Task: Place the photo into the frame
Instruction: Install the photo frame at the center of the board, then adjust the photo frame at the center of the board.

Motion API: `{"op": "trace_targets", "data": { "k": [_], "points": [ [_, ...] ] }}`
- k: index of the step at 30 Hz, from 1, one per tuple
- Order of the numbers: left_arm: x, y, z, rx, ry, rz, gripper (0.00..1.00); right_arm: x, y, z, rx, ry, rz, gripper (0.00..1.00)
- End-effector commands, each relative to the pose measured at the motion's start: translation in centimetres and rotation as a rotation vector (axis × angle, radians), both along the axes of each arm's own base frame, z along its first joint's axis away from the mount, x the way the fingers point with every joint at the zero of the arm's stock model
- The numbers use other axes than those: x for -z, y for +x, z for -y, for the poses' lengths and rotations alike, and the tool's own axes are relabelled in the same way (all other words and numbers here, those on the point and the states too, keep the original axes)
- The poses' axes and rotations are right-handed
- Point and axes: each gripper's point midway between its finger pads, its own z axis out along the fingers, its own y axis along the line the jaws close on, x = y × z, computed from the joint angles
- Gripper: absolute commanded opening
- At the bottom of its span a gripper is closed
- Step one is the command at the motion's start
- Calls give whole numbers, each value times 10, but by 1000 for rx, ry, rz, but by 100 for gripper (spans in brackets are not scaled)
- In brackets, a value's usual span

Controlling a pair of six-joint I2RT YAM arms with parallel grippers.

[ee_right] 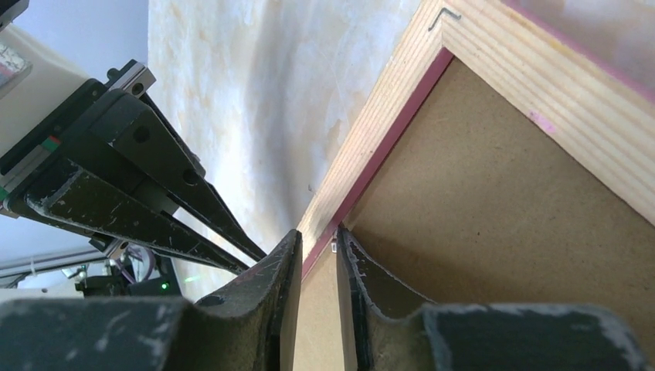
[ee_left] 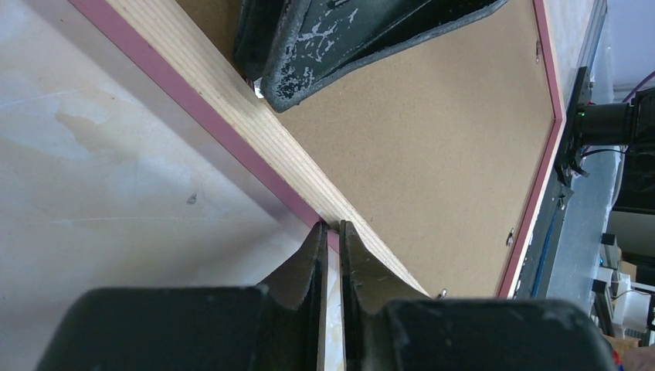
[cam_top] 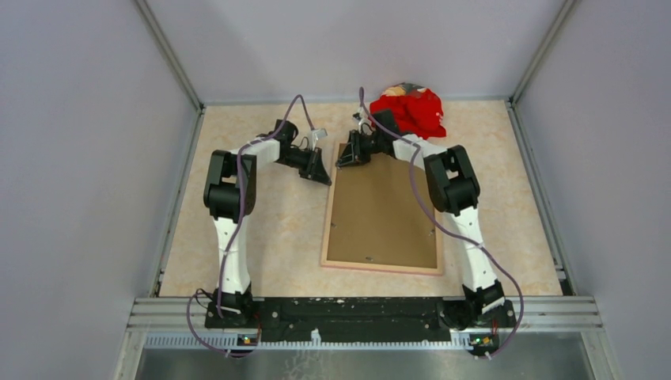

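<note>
Your left gripper (ee_left: pixel 330 228): fingers nearly pressed together, tips at the left rail of the frame (cam_top: pixel 327 229), grip unclear | your right gripper (ee_right: pixel 318 236): slightly spread astride that rail's inner lip, grip unclear | frame: back up, mid-table (cam_top: pixel 261 229), board (cam_top: pixel 384 218) inside | cloth (cam_top: pixel 411 111): table's far edge

Frame (cam_top: pixel 380 268) lies flat, back up, lengthwise front to back. Tan wood rails, pink edging. Brown backing board (cam_top: pixel 384 214) sits inside it.

Frame (ee_left: pixel 232 104) — cut off (both wrist views) by picture edges.
</note>
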Motion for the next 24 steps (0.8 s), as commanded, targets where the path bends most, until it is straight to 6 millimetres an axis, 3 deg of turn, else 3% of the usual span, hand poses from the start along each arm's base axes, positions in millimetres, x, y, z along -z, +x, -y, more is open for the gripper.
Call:
{"op": "trace_targets", "data": {
  "k": [1,4,6,10,13,16,20,24],
  "points": [
    [4,1,8,26,43,51,12,-21,-9,-14,-106,50,4,25],
    [2,0,8,27,42,51,12,-35,4,-8,-60,5,75,35],
    [-1,0,7,31,44,57,12,-59,16,-1,13,-7,159,50],
    [-8,-2,6,34,40,63,13,-97,37,33,200,-56,279,65],
    [-11,-6,4,44,45,77,15,-107,44,78,381,-103,272,74],
    [-11,-10,-2,68,77,108,18,-100,36,142,609,-205,262,82],
    [-9,-24,-13,128,129,145,21,-84,4,223,842,-449,260,94],
    [-6,-41,-26,176,192,191,23,-67,-17,278,978,-568,241,99]
  ]
}}
